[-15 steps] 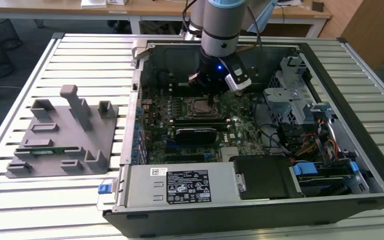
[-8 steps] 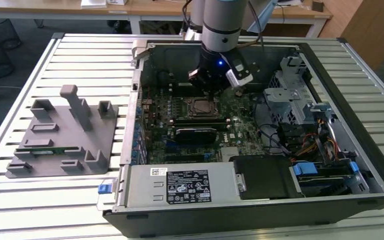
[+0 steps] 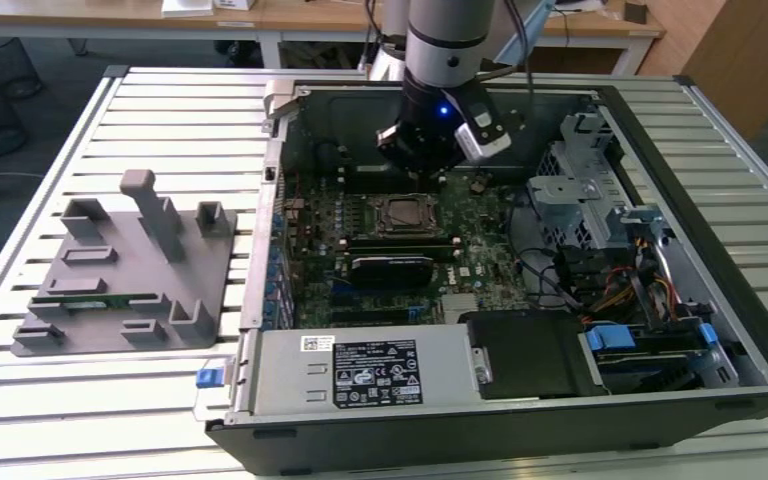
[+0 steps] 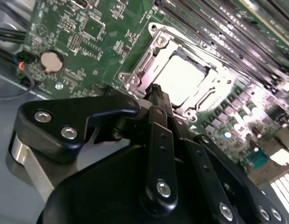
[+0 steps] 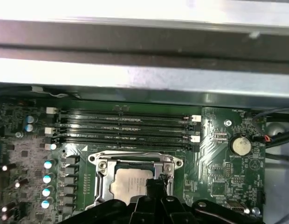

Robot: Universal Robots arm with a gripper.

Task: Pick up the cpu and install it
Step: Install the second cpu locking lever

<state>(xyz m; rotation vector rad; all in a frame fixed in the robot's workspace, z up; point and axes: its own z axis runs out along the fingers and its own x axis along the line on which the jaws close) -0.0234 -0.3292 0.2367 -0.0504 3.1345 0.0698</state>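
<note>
Just beneath the claw's tips (image 4: 156,93), the cpu (image 4: 184,79) lies flat inside the socket frame (image 4: 135,74) on the motherboard (image 4: 79,32), its silver top showing in both wrist views. The claw's fingers are drawn together, holding nothing, the tips at the chip's edge. The risk, judging from this, is a sideways nudge: a tip could catch the frame or tilt the chip off its seat, bending the contacts below.

Shiny silver metal on the cpu (image 4: 184,79) just beyond the pincer (image 4: 156,91) of glossy black plastic; bright metal socket frame (image 5: 101,161) around it
</note>
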